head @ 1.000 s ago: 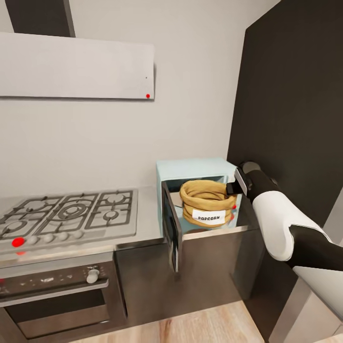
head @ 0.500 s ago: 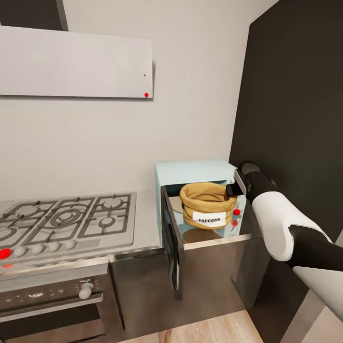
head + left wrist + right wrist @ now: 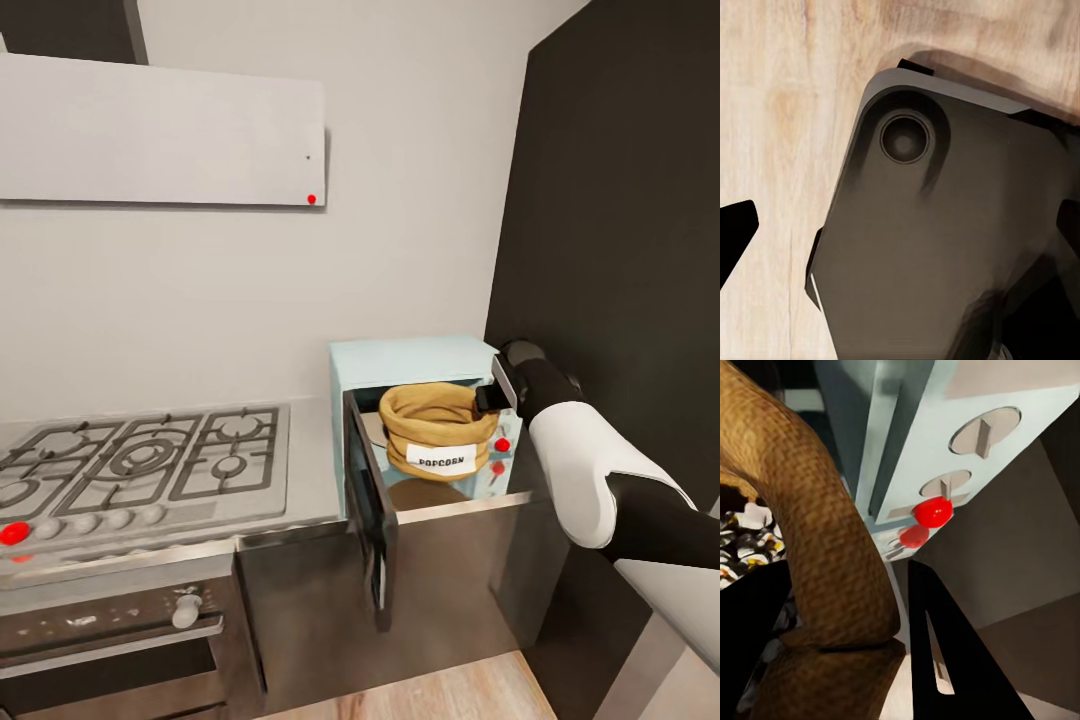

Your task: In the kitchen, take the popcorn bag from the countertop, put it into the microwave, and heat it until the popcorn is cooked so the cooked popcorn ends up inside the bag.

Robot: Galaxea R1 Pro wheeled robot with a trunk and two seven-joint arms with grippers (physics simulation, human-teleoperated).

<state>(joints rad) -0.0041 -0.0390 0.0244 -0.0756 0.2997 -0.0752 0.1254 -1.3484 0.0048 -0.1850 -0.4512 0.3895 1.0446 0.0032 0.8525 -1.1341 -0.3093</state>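
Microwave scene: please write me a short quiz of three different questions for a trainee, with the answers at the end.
1. True or false: the microwave door stands open.
2. Multiple choice: what does the right gripper hold? A) a knob of the hob B) the rolled rim of the popcorn bag C) the door handle
3. Short answer: what colour is the round light beside the knobs in the right wrist view?

Key
1. True: the dark door is swung out towards the camera.
2. B: the right wrist view shows the rim between the fingers.
3. Red.
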